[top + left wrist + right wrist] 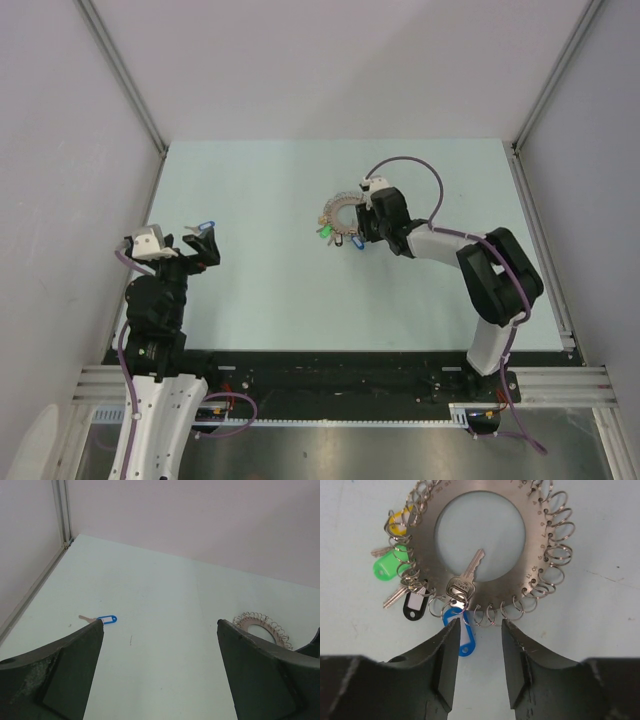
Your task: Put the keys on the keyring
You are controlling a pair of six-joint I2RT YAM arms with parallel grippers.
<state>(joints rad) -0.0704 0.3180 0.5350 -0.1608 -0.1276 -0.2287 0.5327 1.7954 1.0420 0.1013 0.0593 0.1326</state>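
The keyring [540, 535] is lying flat on the table [260, 180], near the middle. A yellow key [399, 524], a green key [387, 566], a black key [414, 607] and a blue key [464, 637] are hanging on its little loops. A silver key [470, 572] is lying across the hole. The right gripper [480, 627] is sitting just beside the ring's edge, with its fingers a little apart and holding nothing. Another blue-tagged key [106, 620] is lying well apart from the ring. The left gripper [160, 625] is spreading its fingers wide, high above the table.
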